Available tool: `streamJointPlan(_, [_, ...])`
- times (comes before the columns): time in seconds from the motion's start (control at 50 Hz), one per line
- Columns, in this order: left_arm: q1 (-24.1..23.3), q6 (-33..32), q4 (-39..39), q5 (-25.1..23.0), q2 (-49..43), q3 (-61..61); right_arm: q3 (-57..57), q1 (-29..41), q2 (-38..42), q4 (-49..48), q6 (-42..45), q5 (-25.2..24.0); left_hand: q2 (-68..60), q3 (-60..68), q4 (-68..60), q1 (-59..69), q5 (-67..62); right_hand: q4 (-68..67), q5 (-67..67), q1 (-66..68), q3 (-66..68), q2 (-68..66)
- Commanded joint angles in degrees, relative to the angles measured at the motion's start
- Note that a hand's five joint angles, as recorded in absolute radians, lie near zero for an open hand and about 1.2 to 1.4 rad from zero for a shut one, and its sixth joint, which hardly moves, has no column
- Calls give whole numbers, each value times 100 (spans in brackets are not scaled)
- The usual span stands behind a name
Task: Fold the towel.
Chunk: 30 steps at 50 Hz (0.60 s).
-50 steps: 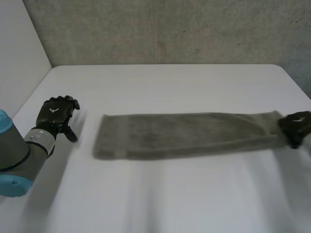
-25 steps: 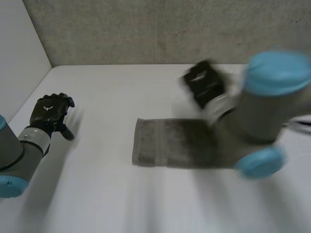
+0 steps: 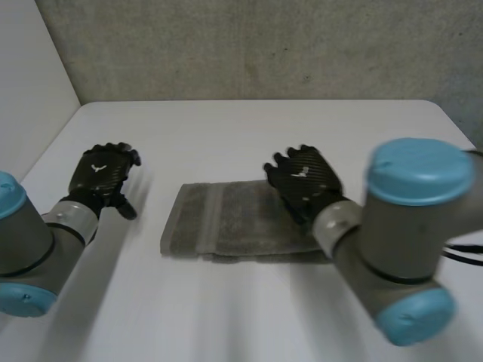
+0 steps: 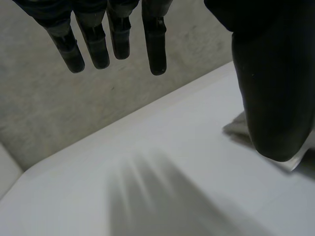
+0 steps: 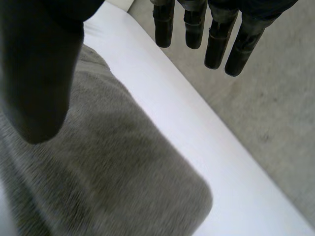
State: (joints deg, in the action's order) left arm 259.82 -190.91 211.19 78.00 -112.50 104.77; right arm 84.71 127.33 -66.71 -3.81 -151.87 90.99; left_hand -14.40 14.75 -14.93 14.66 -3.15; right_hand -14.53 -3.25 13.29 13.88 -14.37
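Grey-green terry towel (image 3: 226, 222) is lying flat in the middle of the white counter (image 3: 249, 128), long side running left to right. Layers are showing along its near edge, so it is sitting doubled over. A woven band is crossing it near its left end.

Right hand (image 3: 306, 179) is sitting over the right far part of the towel, back of the hand facing up, fingers reaching about to the far edge. Right arm (image 3: 392, 249) is covering the towel's right near corner. In the right wrist view the fingers (image 5: 216, 46) are pointing straight out and the thumb (image 5: 39, 78) is standing well apart from them. Hand is spread wide and gripping nothing. Towel (image 5: 113, 172) is lying under the palm, its rounded corner ending short of the counter (image 5: 206, 147) edge. The palm is not touching the cloth.

Left hand (image 3: 102, 175) is hanging off the towel, well to its left, over bare counter and apart from the cloth. In the left wrist view the fingers (image 4: 155, 46) are hanging straight and slightly fanned, and the thumb (image 4: 270, 88) is sticking out to the side. Hand is wide as well and carrying nothing. Counter (image 4: 147, 196) is lying beneath the palm.

Grey concrete wall (image 3: 249, 45) is running behind the counter's far edge.
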Motion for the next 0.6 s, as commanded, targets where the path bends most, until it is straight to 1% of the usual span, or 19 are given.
streamJointPlan(0.02, [-633, -8, -7, -40, 132, -44, 1327, -945, -421, -461, -387, -871, 317, -353, 371, -344, 193, 453, 325, -329, -388, 437])
streamJointPlan(0.04, [-748, -8, -7, -40, 132, -79, 1521, -1103, -413, -602, -404, -1003, 267, -303, 320, -294, 143, 448, 321, -325, -383, 432])
streamJointPlan(0.06, [-749, -8, -7, -40, 132, -80, 1697, -1218, -413, -751, -422, -1100, 267, -303, 320, -293, 142, 94, -33, 29, -29, 78])
streamJointPlan(0.08, [-818, -16, -16, -57, 71, -97, 1698, -1219, -413, -753, -422, -1101, 250, -286, 303, -277, 125, 91, -36, 32, -26, 75])
streamJointPlan(0.12, [-872, -43, -25, -66, 27, -124, 1935, -1385, -369, -1050, -483, -1267, 216, -252, 270, -243, 92, -245, -372, 368, 310, -261])
streamJointPlan(0.18, [-950, -87, -121, -66, -192, -150, 2024, -1439, -334, -1183, -492, -1320, 32, -67, 85, -58, -93, -296, -423, 419, 361, -312])
streamJointPlan(0.2, [-951, -87, -122, -66, -193, -150, 2085, -1456, -308, -1270, -492, -1338, 31, -67, 84, -58, -93, -512, -640, 636, 577, -528])
streamJointPlan(0.24, [-986, -113, -445, -66, -307, -168, 2103, -1421, -255, -1333, -501, -1338, -35, 0, 18, 9, -160, -750, -877, 873, 815, -766])
streamJointPlan(0.34, [-977, -148, -754, -75, -316, -168, 2077, -1360, -228, -1464, -729, -1347, -53, 17, 0, 26, -177, -1270, -1397, 1394, 1335, -1286])
streamJointPlan(0.38, [-977, -157, -1000, -75, -272, -159, 2068, -1334, -228, -1499, -817, -1347, -53, 17, 0, 26, -177, -1338, -1465, 1461, 1403, -1354])
streamJointPlan(0.4, [-977, -157, -1001, -75, -272, -159, 2068, -1333, -228, -1500, -817, -1347, -53, 17, 0, 26, -177, -1339, -1466, 1462, 1404, -1355])
streamJointPlan(0.44, [-977, -157, -1079, -75, -246, -124, 2033, -1115, -184, -1561, -958, -1338, -53, 17, 0, 26, -177, -1422, -1550, 1546, 1487, -1439])
streamJointPlan(0.5, [-986, -157, -1097, -75, -228, -97, 1997, -912, -123, -1640, -923, -1312, -53, 17, 0, 26, -177, -1440, -1567, 1563, 1505, -1456])
streamJointPlan(0.6, [-1039, -157, -1150, -75, -193, -36, 1936, -789, 26, -1745, -914, -1294, -53, 17, 0, 26, -177, -1826, -1953, 1949, 1891, -1842])
